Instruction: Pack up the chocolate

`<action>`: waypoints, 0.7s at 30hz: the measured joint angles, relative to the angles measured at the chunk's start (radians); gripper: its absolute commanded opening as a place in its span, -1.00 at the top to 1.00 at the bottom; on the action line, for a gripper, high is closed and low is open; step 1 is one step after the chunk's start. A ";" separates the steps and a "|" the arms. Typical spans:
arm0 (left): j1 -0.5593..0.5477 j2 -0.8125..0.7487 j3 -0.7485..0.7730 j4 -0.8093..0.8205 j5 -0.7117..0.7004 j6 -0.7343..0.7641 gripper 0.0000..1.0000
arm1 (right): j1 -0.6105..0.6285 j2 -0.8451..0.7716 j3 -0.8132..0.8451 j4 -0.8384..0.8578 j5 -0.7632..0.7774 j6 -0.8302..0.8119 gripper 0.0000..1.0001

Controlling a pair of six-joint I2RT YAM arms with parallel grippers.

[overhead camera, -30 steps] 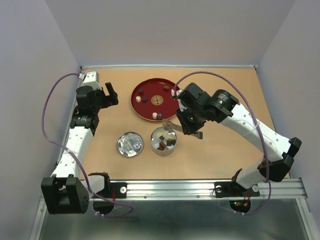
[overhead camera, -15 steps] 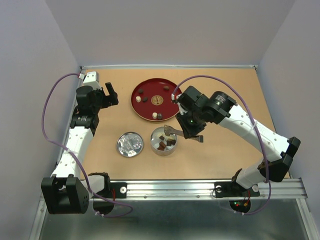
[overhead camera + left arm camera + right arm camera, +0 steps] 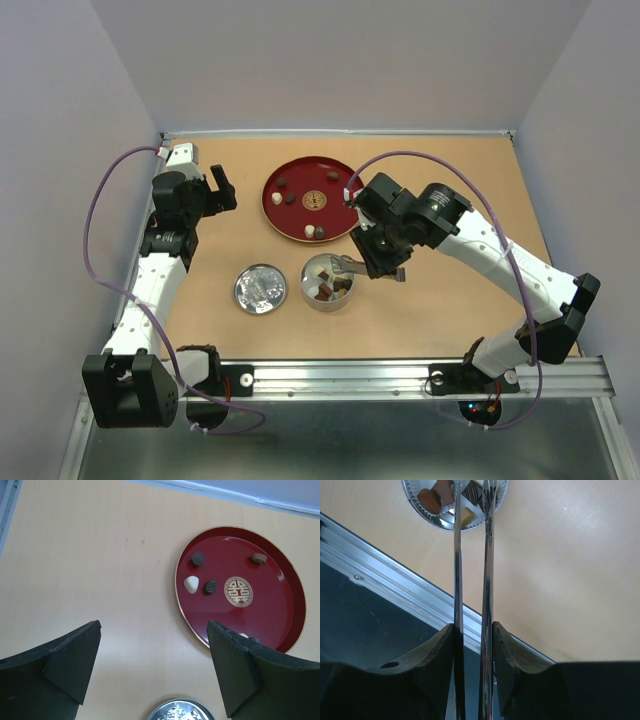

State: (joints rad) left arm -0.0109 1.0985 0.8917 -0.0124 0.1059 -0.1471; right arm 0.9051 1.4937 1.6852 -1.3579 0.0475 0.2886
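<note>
The left gripper (image 3: 222,190) hangs wide open, idle. A handful of the chocolate (image 3: 288,199) waits on the red plate (image 3: 340,205) — several pieces already sit in the tin (image 3: 306,275), where the right gripper (image 3: 473,630) clamps the tongs (image 3: 487,555), tips poised over it.

Long white-shelled left arm (image 3: 155,280) and matching right arm (image 3: 500,255), black at joints, wrists and bases. Thin purple cable (image 3: 88,225) looped along each. Small dark screw dots down the white links. Matte black wedge-shaped fingers (image 3: 65,665) on left hand (image 3: 154,630); dark rounded pads (image 3: 437,655) on right hand (image 3: 473,627). Red and green lights (image 3: 483,408) at near right base.
</note>
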 measured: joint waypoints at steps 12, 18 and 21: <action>0.000 0.000 0.000 0.000 0.000 0.000 -0.97 | 0.000 0.013 0.021 -0.006 0.048 -0.002 0.25; 0.000 0.000 0.000 0.000 0.000 0.000 -0.97 | 0.000 0.076 0.140 0.008 0.100 -0.018 0.27; 0.000 0.000 0.000 0.000 0.000 0.000 -0.97 | 0.000 0.100 0.170 0.048 0.114 -0.042 0.26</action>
State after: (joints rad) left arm -0.0109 1.0985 0.8917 -0.0124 0.1059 -0.1471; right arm 0.9051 1.5936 1.8553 -1.3094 0.1612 0.2470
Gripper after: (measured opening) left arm 0.986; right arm 0.373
